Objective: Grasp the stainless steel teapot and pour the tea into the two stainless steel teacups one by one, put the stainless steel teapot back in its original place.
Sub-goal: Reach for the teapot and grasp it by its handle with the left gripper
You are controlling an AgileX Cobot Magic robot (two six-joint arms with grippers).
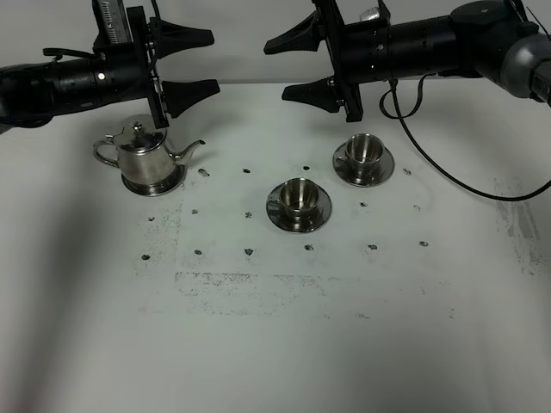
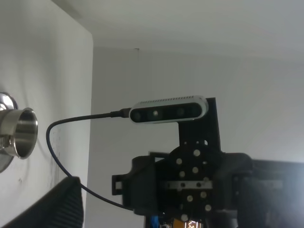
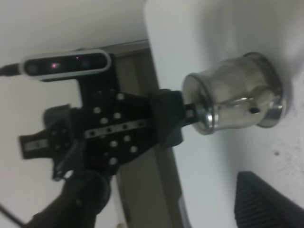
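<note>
Steel teapot [image 1: 142, 155]: upright on its round tray [image 1: 159, 187], back-left part of the white table [image 1: 275, 344], closer to the left edge than the middle. Lid on, spout twd the right edge, handle twd the left edge. Nothing touching it.
Near cup [image 1: 299, 197]: upright on its saucer [image 1: 277, 217], abt mid-table.
Far cup [image 1: 363, 150]: on its own saucer [image 1: 379, 176], nearer the back edge and a bit more twd the right edge than the other one. The 2 saucers are close but apart.
Tea: cant tell, pot's closed and the cup insides just look dark/shiny.
Left gripper [image 1: 213, 62]: in the air by the back edge, above the teapot, lying sideways w/ tips twd the right edge. Jaws spread wide, nothing between them.
Right gripper [image 1: 275, 70]: also in the air by the back edge, tips twd the left edge, so the 2 face each other w/ a gap. Jaws wide apart, holding nothing.
Cable [image 1: 448, 172]: black, loops from the right arm down in the air over the table near the right edge.
Left wrist cam: one cup side-on, cant tell which, plus the right arm's camera bar [image 2: 168, 110].
Right wrist cam: teapot on the table edge-on, plus the left arm's camera bar [image 3: 66, 64].
Table surface: rows of small dark specks, some scuffs.
</note>
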